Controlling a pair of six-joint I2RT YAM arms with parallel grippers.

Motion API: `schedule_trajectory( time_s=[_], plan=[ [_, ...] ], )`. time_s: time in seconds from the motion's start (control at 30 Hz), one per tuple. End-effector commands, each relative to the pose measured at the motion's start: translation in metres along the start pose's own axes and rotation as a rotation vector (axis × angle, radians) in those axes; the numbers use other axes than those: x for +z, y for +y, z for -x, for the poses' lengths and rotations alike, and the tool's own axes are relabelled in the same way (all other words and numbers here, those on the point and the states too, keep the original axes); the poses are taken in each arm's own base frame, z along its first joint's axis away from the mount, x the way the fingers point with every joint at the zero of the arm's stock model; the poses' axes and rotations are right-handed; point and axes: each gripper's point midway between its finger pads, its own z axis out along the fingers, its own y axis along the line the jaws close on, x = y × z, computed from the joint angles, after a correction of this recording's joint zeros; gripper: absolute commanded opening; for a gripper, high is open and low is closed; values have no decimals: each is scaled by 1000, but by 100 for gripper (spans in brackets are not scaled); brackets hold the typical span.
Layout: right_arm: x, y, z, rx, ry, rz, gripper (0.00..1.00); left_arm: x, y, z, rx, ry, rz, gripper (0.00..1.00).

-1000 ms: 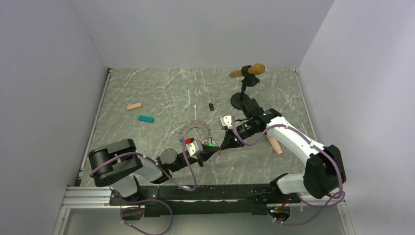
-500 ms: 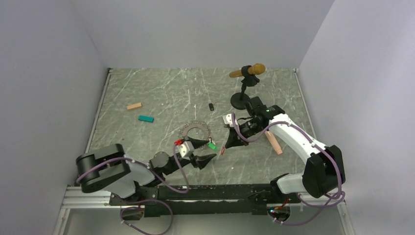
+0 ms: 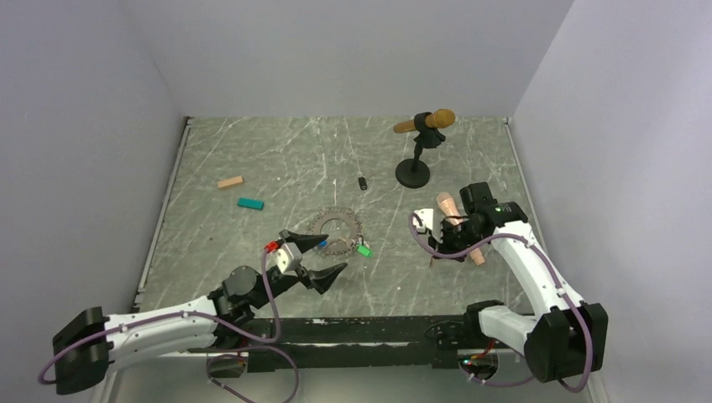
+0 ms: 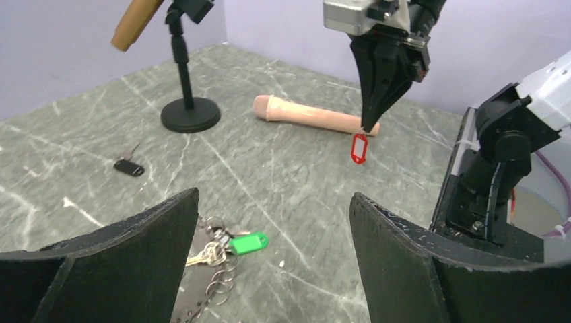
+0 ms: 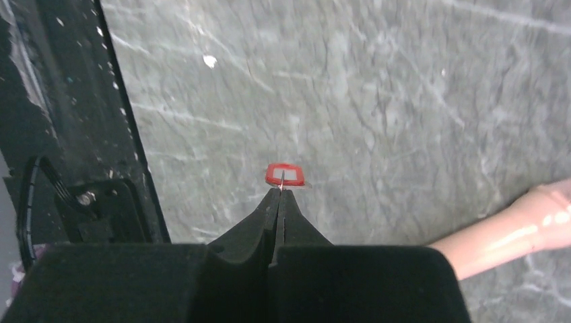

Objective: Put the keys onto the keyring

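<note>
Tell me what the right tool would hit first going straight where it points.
Likely bare table. The right tool points down, shut on the red-tagged key, so the hanging tag would touch first; height unclear.

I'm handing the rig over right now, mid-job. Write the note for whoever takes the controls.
Left gripper: open, empty, at the near edge of the keyring.
Right gripper: shut on the red-tagged key, which dangles above the table, well apart from the keyring.
Green-tagged key: lies against the keyring; cannot tell whether it is threaded.
Done: red-tagged key lifted.
Left: carry it to the keyring and thread it on.
</note>
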Motion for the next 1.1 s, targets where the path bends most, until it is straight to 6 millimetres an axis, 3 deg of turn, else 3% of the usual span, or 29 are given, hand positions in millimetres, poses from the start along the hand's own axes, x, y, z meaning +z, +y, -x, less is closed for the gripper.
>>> schedule_trajectory(
  time_s=[0.0,0.1,0.23,0.33,0.47,0.67,1.07],
  plan=[
    [-2,-11,-34,56,159,-64,0,-19,17,-25,12,124,89,88],
    [9,-28,-40,119,190,-96,0,-27,20,-25,-12,117,109,88],
    [38,-47,-40,170,250,-105,0,-32,19,-25,-46,117,113,88],
    [61,-55,-31,163,282,-102,0,-32,17,-26,-64,130,104,88],
    [79,-62,-17,172,280,-85,0,-31,13,-27,-72,148,90,89],
    [92,-58,-6,177,251,-41,0,-31,13,-27,-63,146,87,89],
    [102,-60,-9,217,249,-32,0,-30,13,-31,-62,152,87,89]
  ],
)
